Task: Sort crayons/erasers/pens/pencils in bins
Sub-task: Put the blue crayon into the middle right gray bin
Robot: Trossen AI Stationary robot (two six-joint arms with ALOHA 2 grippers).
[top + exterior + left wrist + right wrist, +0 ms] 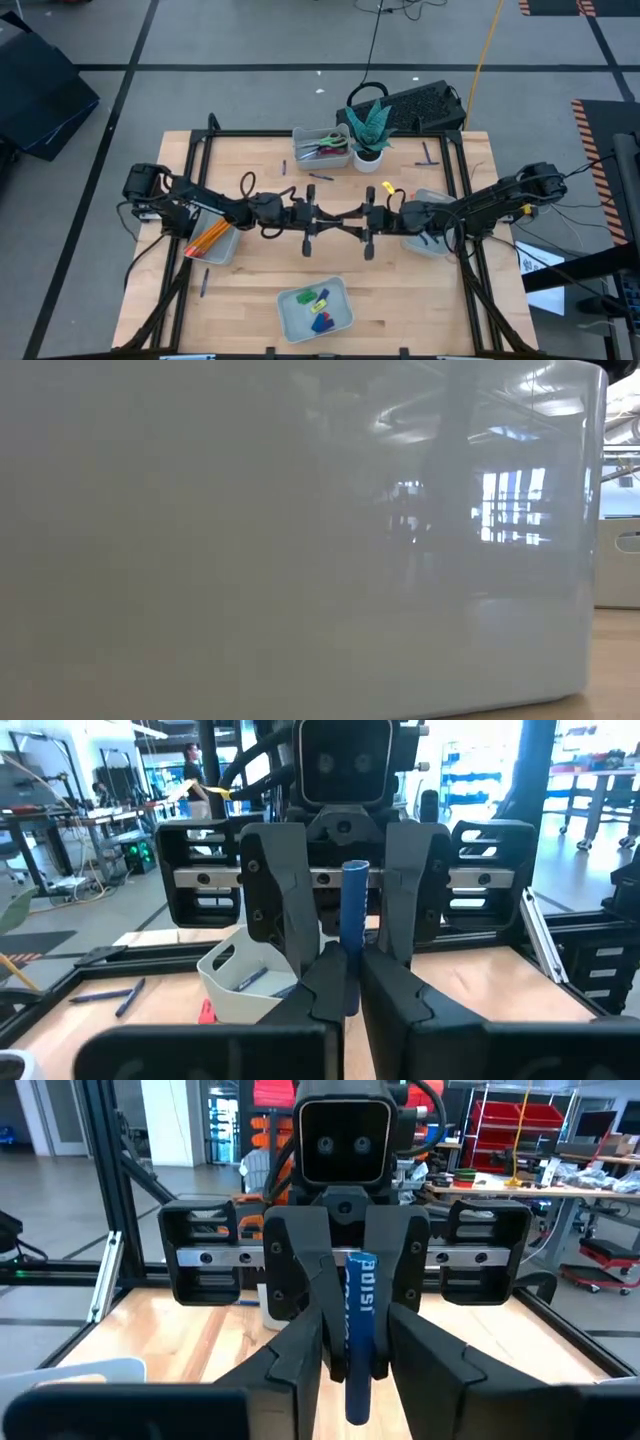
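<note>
Over the table's middle: both pincers meet nose to nose above the bare wood.
Left pincer [318, 217]: clamped on one end of a blue pen [354, 910]; in the left wrist view the pen stands up between the fingers [330, 982].
Right pincer [355, 217]: its fingers [305, 1345] stand part open around the same pen, whose white lettering shows in the right wrist view.
Pen's place: held off the table between the two pincers, in the air, in no bin.
Left bin [222, 248]: under the left arm, holding orange pencils [208, 238].
Right bin [430, 200]: under the right arm, with a dark pen or two inside.
Near bin [290, 318]: at the front edge, holding erasers [317, 303] in yellow, green and blue.
Far bin [304, 158]: at the back, with scissors [322, 148], just beside a white plant pot [368, 157].
Loose pens [320, 177]: scattered on the table near the far bin and front left.
Small tag [387, 187]: yellow, on the right arm's cable.
Low view: filled by a grey bin wall [300, 560].
</note>
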